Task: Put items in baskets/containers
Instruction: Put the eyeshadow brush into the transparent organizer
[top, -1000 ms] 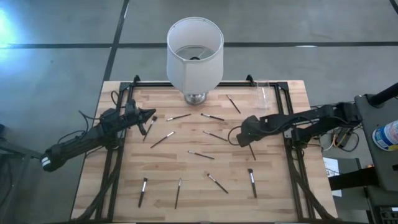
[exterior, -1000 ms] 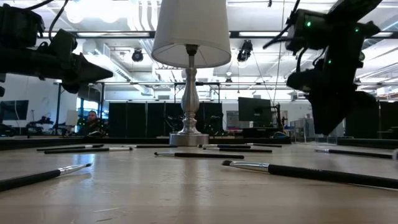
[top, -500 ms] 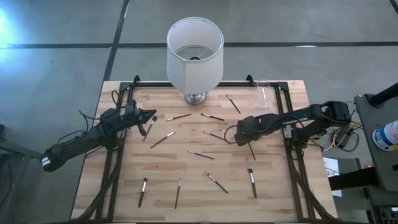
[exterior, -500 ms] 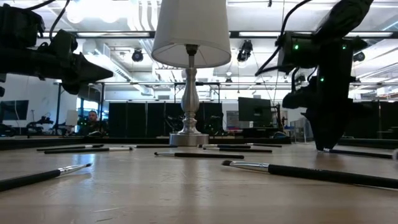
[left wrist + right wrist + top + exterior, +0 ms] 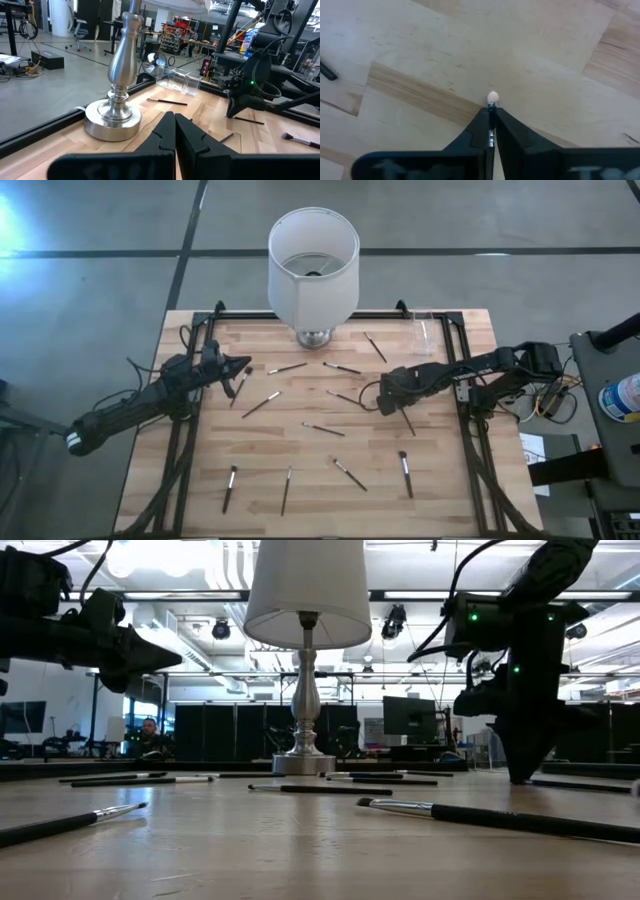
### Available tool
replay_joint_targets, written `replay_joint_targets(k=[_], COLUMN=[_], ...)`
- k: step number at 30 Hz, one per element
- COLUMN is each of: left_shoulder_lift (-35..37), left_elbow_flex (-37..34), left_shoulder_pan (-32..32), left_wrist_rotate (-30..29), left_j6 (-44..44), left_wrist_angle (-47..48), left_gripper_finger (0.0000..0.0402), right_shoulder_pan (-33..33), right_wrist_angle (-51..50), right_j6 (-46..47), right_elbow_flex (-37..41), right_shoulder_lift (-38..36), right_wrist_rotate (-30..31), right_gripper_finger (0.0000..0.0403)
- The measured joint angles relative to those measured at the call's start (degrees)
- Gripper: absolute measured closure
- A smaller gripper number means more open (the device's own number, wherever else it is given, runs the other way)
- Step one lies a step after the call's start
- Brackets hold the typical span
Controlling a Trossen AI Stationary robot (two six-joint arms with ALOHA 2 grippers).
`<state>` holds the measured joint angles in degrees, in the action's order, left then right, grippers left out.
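Observation:
Several thin makeup brushes lie scattered on the wooden table [image 5: 440, 480], among them one [image 5: 323, 429] near the middle and one [image 5: 406, 473] toward the front. My right gripper [image 5: 385, 402] is down at the tabletop right of centre, shut on a brush [image 5: 493, 96] whose pale tip pokes out past the fingers; its dark handle [image 5: 407, 424] trails behind on the wood. The clear divided box stands at the back right corner, apart from that gripper. My left gripper [image 5: 243, 368] hovers shut and empty at the left side.
A big white lampshade [image 5: 313, 260] on a silvery base [image 5: 112, 120] stands at the back centre. Black rails [image 5: 470, 420] run along both table sides. In the low view a brush [image 5: 480, 817] lies close in front.
My right gripper came down to the table and closed its fingers on a brush. The left arm has not moved.

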<state>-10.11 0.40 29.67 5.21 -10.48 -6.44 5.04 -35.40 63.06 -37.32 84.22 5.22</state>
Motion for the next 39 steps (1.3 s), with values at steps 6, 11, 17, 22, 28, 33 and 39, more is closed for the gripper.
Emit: replay_joint_targets(k=[6, 11, 17, 22, 28, 33, 39], left_shoulder_lift=[0.0, 0.0, 0.0, 0.0, 0.0, 0.0, 0.0], left_elbow_flex=[0.0, 0.0, 0.0, 0.0, 0.0, -0.1, -0.1], left_shoulder_pan=[0.0, 0.0, 0.0, 0.0, 0.0, 0.0, 0.0], left_wrist_rotate=[0.0, 0.0, 0.0, 0.0, 0.1, 0.1, 0.1], left_j6=[-0.2, -0.2, -0.5, -0.5, -0.5, -0.5, -0.5], left_wrist_angle=[0.0, 0.0, 0.0, 0.0, 0.0, 0.0, 0.0], left_gripper_finger=[0.0402, 0.0402, 0.0402, 0.0402, 0.0402, 0.0402, 0.0402], right_shoulder_pan=[0.0, -0.3, -1.7, -2.1, 0.2, 6.9, 18.8], right_wrist_angle=[0.0, -0.1, 0.5, 5.9, 18.8, 32.6, 57.8], right_j6=[-3.3, -4.7, -6.5, -13.0, -28.8, -43.3, -55.5], right_elbow_flex=[0.2, 0.3, 0.4, 0.4, 0.4, 2.2, 8.8], right_shoulder_lift=[-4.5, -11.3, -17.6, -21.1, -24.5, -26.8, -27.3], right_wrist_rotate=[-0.1, 3.6, 11.1, 21.3, 32.5, 33.9, 31.5], right_gripper_finger=[0.0390, 0.0391, 0.0390, 0.0390, 0.0390, 0.0390, 0.0391])
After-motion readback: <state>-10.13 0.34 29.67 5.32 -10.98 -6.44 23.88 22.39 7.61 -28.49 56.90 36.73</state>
